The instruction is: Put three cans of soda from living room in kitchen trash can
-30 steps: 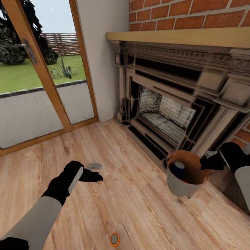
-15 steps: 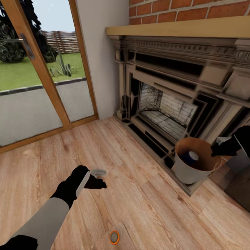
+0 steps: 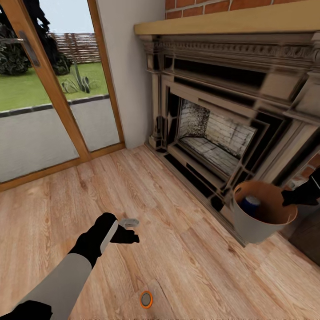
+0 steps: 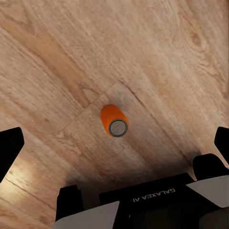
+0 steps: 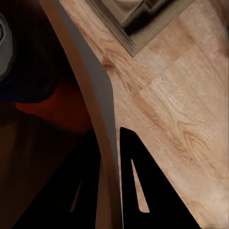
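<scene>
While the bin [image 3: 258, 222] was held by its rim in the closed right gripper [image 3: 291, 198], beside the fireplace [image 3: 213, 138] (blue can [image 3: 250, 204] inside), the left gripper [image 4: 114, 143] hung open above an orange can [image 4: 114, 121] standing on the floor [image 3: 178, 249].

Left gripper [image 4: 114, 143] open, right gripper [image 5: 112, 157] clamped

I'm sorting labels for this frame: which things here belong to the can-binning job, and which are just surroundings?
Job:
- trash can, held at its rim by the right pincer
- blue can inside it
- orange can on the floor
- left pincer, open above the floor

Surroundings:
- fireplace
- glass door
- wood floor
</scene>
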### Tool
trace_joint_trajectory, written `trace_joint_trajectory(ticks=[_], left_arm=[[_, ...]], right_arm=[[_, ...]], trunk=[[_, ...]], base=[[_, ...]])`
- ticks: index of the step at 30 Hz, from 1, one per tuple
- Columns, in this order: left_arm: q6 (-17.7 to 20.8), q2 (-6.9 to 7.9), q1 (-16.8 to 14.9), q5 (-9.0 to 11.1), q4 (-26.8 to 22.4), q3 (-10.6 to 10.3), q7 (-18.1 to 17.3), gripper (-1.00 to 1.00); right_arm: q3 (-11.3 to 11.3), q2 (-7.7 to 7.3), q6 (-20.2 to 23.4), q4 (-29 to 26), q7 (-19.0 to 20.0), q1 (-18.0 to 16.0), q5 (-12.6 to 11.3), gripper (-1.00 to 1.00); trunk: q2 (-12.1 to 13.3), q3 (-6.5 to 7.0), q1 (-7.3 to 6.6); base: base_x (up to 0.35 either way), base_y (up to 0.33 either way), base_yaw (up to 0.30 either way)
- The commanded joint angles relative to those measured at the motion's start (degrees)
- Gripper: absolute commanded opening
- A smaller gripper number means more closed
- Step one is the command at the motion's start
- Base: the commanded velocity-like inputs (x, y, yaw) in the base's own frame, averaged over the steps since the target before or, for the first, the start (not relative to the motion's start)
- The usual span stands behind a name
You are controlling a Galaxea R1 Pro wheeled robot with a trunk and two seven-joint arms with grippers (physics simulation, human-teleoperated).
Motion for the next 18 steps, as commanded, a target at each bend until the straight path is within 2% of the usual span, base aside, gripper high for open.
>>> trace_joint_trajectory(ticks=[1, 18], left_arm=[[0.00, -0.18, 0.01, -0.02, -0.01, 0.00, 0.03, 1.00], [0.00, -0.55, 0.01, -0.07, 0.08, 0.00, 0.06, 1.00]], right_arm=[[-0.32, -0.04, 0.50, 0.74, 0.20, -0.07, -1.46, -1.00], [-0.27, -0.96, 0.50, 2.12, 0.20, -0.88, -1.42, -1.00]], trunk=[[-0.42, -0.27, 0.22], [-7.24, -4.82, 3.95]], base=[[0.000, 0.000, 0.000], [0.000, 0.000, 0.000]])
